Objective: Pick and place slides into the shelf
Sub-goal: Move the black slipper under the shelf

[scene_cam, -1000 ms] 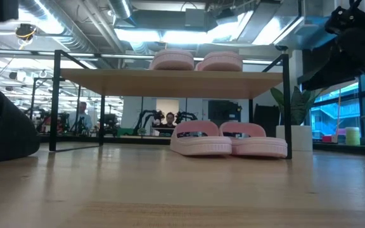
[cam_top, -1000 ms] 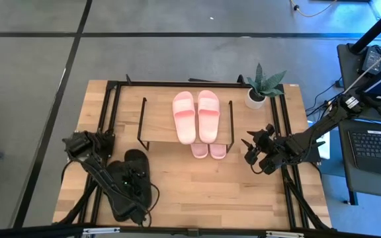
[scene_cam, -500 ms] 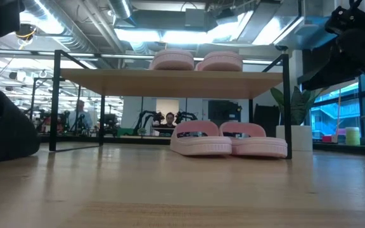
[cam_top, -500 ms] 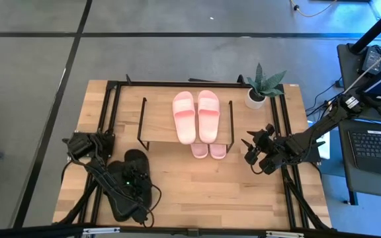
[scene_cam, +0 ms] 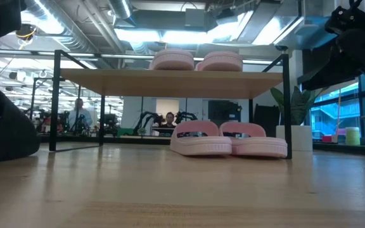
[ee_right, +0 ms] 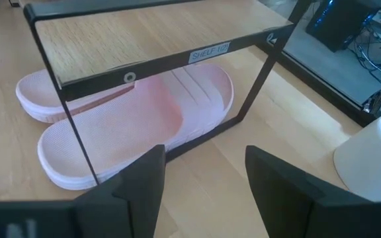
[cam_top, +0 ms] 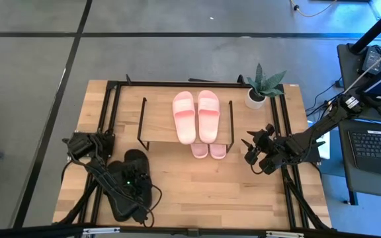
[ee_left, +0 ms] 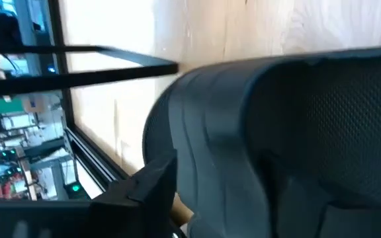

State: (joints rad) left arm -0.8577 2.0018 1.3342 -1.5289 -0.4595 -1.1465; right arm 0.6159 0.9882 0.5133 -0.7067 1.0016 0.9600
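One light pink pair of slides (cam_top: 195, 116) (scene_cam: 195, 61) lies on the shelf's top board (cam_top: 161, 122) (scene_cam: 106, 79). The second pink pair (cam_top: 208, 150) (scene_cam: 227, 139) (ee_right: 124, 116) rests on the table under the board, its ends sticking out at the near side. The black pair (cam_top: 134, 173) (ee_left: 290, 132) lies on the table's left near part. My left gripper (cam_top: 129, 177) hangs right over the black pair, which fills much of its wrist view. My right gripper (cam_top: 253, 153) (ee_right: 204, 178) is open, raised to the right of the shelf and facing it.
A potted plant (cam_top: 263, 89) (scene_cam: 296, 136) (ee_right: 376, 158) stands at the table's far right, beside the shelf's right legs. The black table frame (cam_top: 108, 106) runs along both sides. Bare wood (cam_top: 210, 192) lies near of the shelf. People show in the room beyond.
My left arm has shifted slightly over the black slides, and its dark bulk reaches lower at the left of the low view. The slides and shelf have stayed put.
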